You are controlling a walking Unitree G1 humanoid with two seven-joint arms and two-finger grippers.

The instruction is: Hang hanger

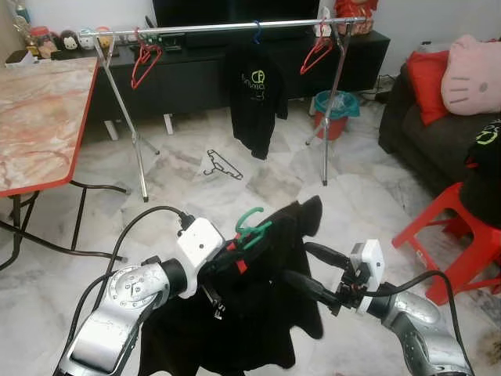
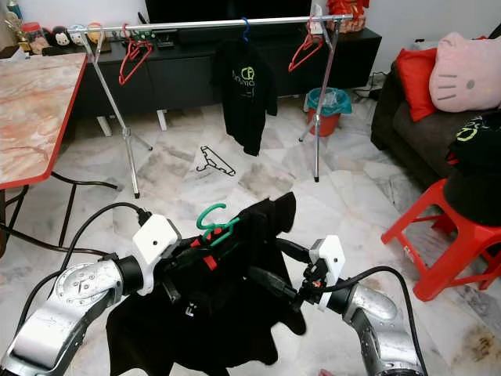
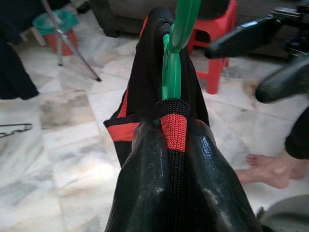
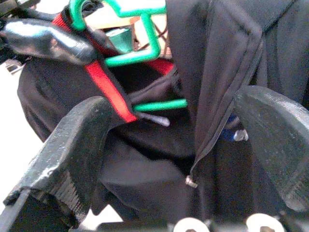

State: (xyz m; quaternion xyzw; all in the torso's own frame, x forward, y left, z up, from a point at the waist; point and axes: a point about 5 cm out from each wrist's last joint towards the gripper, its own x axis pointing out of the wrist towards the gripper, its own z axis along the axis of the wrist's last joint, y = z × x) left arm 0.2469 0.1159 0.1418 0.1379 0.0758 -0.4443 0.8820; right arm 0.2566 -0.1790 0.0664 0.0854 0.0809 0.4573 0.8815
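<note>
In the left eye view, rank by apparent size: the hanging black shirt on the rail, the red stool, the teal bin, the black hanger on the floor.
1. red stool, though nearer the camera
2. hanging black shirt
3. teal bin
4. black hanger

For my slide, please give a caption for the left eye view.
Left gripper holds black garment on green hanger, facing the rack.

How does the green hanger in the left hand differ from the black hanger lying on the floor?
The green hanger is held up off the floor, clamped in the left hand; the black hanger lies flat on the tiles under the rail. The green one carries a black garment; the black one is bare. Both are off the rail.
</note>
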